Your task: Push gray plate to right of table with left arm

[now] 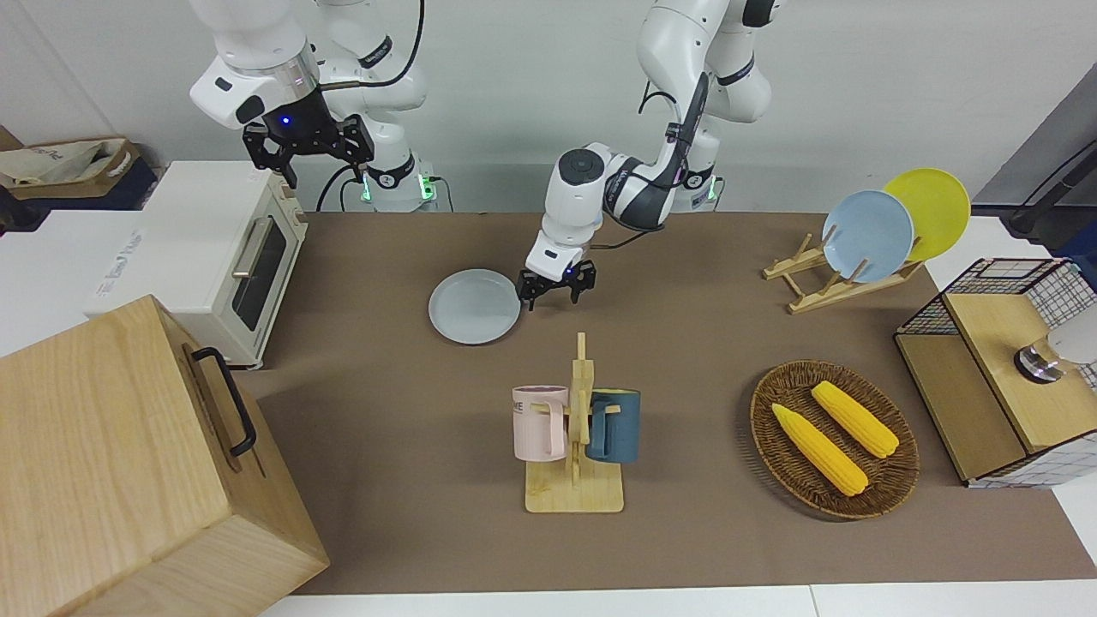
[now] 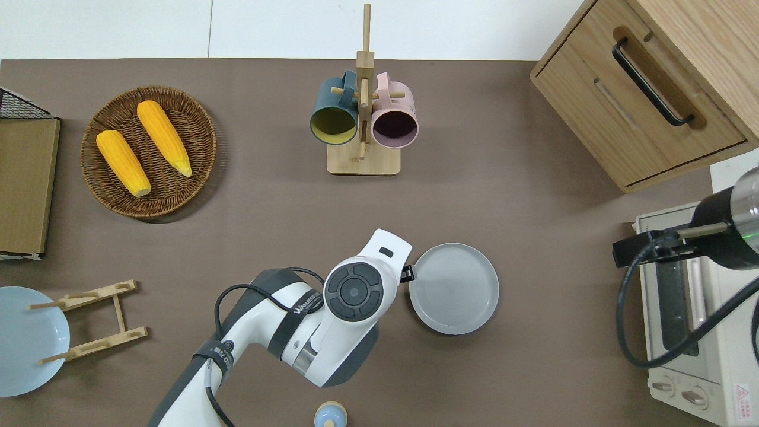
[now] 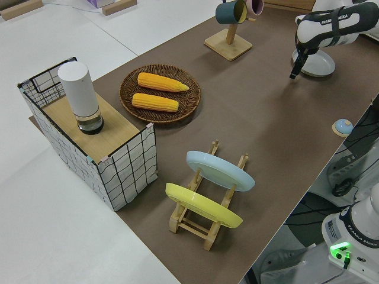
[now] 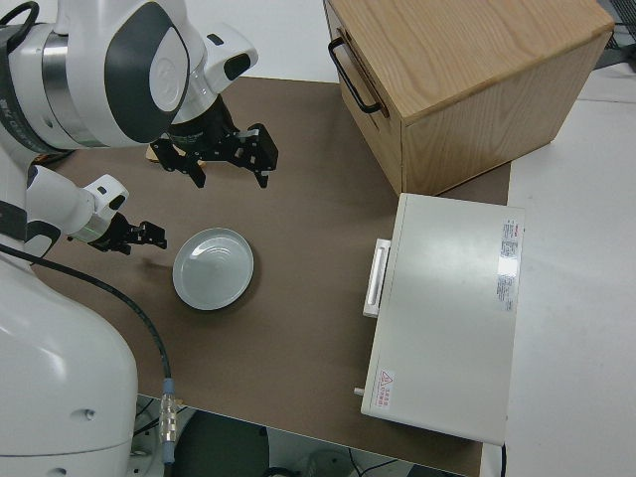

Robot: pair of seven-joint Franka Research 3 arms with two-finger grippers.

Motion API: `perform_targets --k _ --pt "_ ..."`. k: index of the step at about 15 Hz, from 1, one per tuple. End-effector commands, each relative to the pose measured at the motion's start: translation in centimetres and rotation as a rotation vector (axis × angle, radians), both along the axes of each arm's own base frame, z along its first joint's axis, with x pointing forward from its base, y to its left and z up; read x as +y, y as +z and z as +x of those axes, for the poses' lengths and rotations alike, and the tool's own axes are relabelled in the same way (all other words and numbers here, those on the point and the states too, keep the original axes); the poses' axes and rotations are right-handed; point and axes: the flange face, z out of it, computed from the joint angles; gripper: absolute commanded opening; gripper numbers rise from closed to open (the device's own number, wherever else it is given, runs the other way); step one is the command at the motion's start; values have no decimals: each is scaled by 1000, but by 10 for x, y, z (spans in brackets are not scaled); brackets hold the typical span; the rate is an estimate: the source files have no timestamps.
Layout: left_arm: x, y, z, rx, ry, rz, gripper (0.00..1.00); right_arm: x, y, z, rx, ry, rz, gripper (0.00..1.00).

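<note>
The gray plate (image 1: 474, 307) lies flat on the brown table (image 1: 703, 334), about midway along it and on the robots' half; it also shows in the overhead view (image 2: 454, 289) and the right side view (image 4: 213, 268). My left gripper (image 1: 555, 293) is low over the mat, just beside the plate's rim toward the left arm's end, its fingers open and empty. In the overhead view the left gripper (image 2: 407, 274) is mostly hidden under the wrist. The right arm's gripper (image 1: 306, 152) is parked, open.
A mug rack (image 1: 576, 428) with a pink and a blue mug stands farther from the robots than the plate. A corn basket (image 1: 833, 439), plate rack (image 1: 866, 240) and wire box (image 1: 1003, 368) fill the left arm's end. A toaster oven (image 1: 214, 248) and wooden cabinet (image 1: 128, 463) fill the right arm's end.
</note>
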Motion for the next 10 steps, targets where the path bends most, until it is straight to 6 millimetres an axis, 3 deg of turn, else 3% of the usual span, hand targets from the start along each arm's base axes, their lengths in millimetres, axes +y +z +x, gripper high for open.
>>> perform_targets --k 1,2,10 --pt "30 24 9 20 -46 11 993 -2 4 -3 4 -15 2 983" --pt "39 32 12 28 -55 3 993 -2 4 -3 4 -17 1 983" --pt "169 95 49 95 -180 -8 993 -2 4 -3 4 -15 2 983"
